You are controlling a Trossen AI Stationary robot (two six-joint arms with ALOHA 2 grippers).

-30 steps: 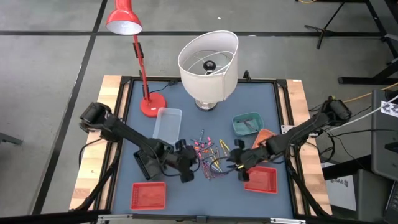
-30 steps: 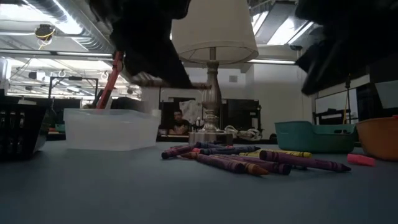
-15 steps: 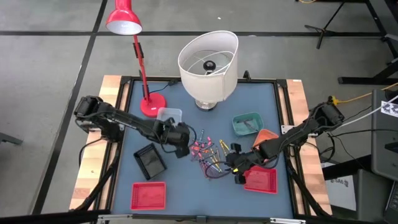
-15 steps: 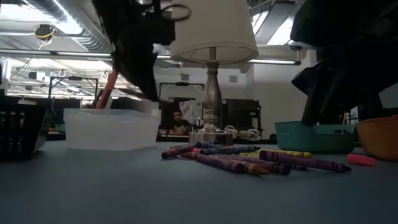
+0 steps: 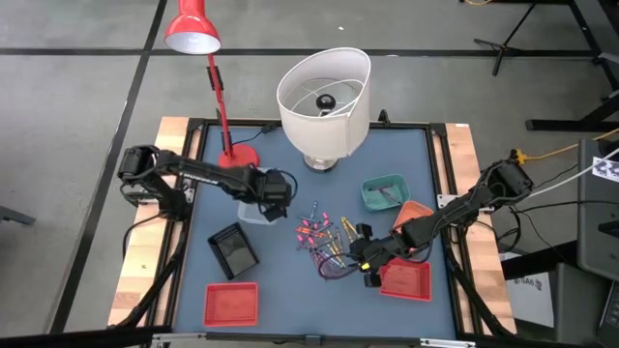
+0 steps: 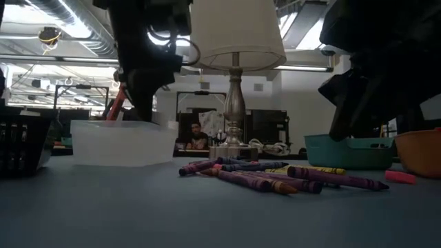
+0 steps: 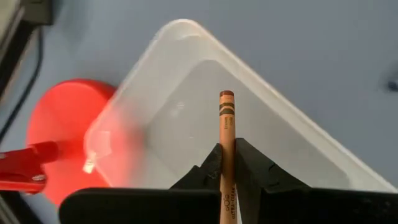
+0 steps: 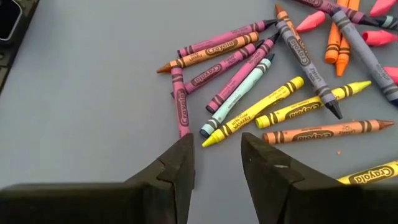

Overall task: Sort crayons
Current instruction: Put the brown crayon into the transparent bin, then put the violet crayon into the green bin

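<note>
The crayons (image 5: pixel 324 237) lie in a loose heap of mixed colours at the table's middle, also in the low view (image 6: pixel 275 178) and the right wrist view (image 8: pixel 261 74). My left gripper (image 5: pixel 274 196) hangs over the clear tray (image 7: pixel 186 68), shut on a tan crayon (image 7: pixel 226 124). My right gripper (image 8: pixel 217 155) stands open just above the table at the heap's near right side (image 5: pixel 366 259), nothing between its fingers. My left gripper pinches the tan crayon between its two fingers (image 7: pixel 246 163), which lie along it, on the part behind its striped end (image 7: pixel 226 155). That free end sticks out past the fingertips. The fingers slant down from above, and the crayon is lifted clear over the clear tray.
A red desk lamp's base (image 5: pixel 237 159) and a white-shaded lamp (image 5: pixel 324 92) stand at the far side. A teal tray (image 5: pixel 385 191) and an orange bowl (image 5: pixel 411 211) sit at the right, a black tray (image 5: pixel 234 248) and two red trays (image 5: pixel 230 303) (image 5: pixel 406 278) nearer.
My left gripper has carried the tan crayon from beside the heap toward the table's far edge and a little left, over the clear tray, tipping more steeply downward. My right gripper has sunk a little toward the crayons and stayed open.
</note>
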